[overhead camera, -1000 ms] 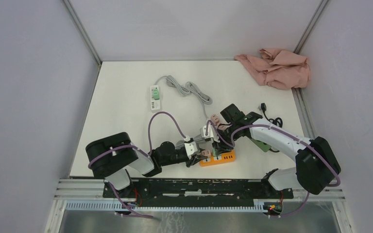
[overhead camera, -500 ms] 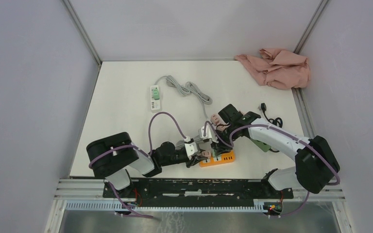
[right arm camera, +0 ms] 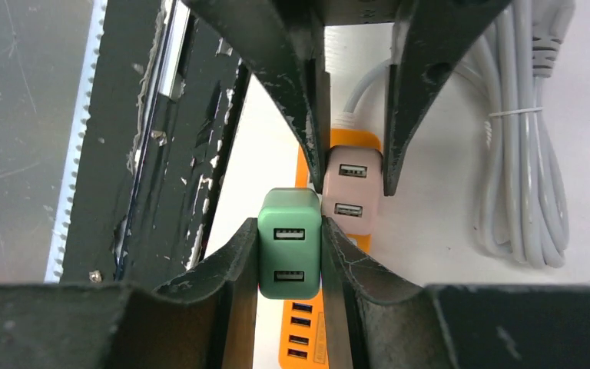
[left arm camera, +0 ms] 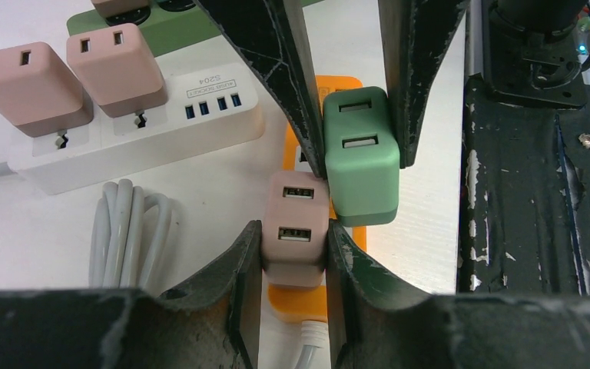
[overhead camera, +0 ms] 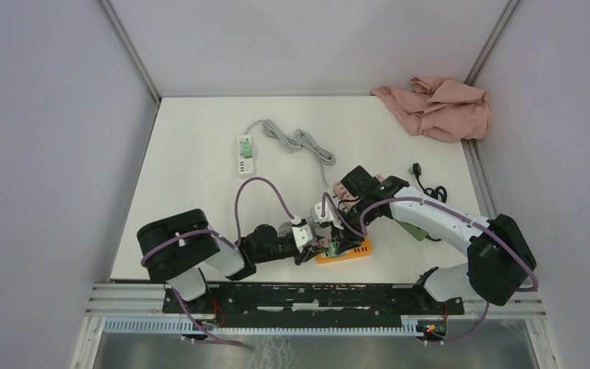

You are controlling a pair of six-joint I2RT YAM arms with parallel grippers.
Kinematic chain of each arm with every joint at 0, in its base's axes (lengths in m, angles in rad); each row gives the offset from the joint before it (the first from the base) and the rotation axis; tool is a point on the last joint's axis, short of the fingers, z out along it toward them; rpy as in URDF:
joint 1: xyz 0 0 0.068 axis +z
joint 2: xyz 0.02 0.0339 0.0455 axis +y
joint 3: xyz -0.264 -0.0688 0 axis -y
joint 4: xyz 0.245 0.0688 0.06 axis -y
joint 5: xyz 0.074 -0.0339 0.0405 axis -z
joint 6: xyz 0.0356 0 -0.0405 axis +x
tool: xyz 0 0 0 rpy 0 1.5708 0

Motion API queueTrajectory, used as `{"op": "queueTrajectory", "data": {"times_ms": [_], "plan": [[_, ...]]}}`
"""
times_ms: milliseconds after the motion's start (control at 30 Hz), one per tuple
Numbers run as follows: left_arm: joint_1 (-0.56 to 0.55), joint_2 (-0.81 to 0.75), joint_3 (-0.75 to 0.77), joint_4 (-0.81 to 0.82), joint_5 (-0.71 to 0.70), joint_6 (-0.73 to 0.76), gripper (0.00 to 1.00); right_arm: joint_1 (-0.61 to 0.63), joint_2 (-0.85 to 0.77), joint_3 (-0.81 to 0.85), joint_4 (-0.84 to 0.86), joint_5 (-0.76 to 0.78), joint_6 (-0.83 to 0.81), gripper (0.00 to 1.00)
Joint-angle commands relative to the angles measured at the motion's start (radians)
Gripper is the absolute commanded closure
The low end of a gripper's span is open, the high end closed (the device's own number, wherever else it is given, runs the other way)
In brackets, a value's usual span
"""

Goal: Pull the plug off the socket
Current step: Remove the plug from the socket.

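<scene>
An orange socket strip (overhead camera: 351, 252) lies near the table's front edge. A pink plug stands on it, and a green one is held up off the strip beside it. My left gripper (left arm camera: 293, 231) is shut on the pink plug (left arm camera: 296, 227), one finger on each flank. Coming from the opposite side, my right gripper (right arm camera: 290, 234) is shut on the green plug (right arm camera: 290, 242). In the right wrist view the pink plug (right arm camera: 351, 188) sits just behind the green one, and the strip's USB ports (right arm camera: 303, 338) show below it. The green plug (left arm camera: 359, 154) is no longer seated in the strip.
A white power strip (left arm camera: 200, 123) carrying two pink plugs and a green strip (left arm camera: 173, 27) lie just beyond. A coiled grey cable (left arm camera: 127, 231) rests beside them. Farther off are a white-green strip (overhead camera: 245, 154), a black cable (overhead camera: 428, 188) and a pink cloth (overhead camera: 438, 106). The black front rail (overhead camera: 315, 296) is close.
My right wrist has shifted slightly toward the front and up over the orange strip. The left arm has stayed where it was, and both grips are unchanged.
</scene>
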Motion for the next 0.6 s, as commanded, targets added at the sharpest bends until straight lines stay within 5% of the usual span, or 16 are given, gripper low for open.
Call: {"op": "queueTrajectory", "data": {"times_ms": [0,333,567], "plan": [[0.003,0.020,-0.005,-0.062,-0.040,0.002,0.97,-0.018,-0.011,0.051,0.105,-0.008,0.110,1.00],[0.003,0.019,-0.012,-0.064,-0.038,0.008,0.97,-0.108,-0.046,0.034,-0.068,-0.049,-0.124,1.00],[0.003,0.019,-0.013,-0.060,-0.036,-0.003,0.97,-0.067,-0.020,0.080,-0.096,-0.092,-0.101,1.00]]}}
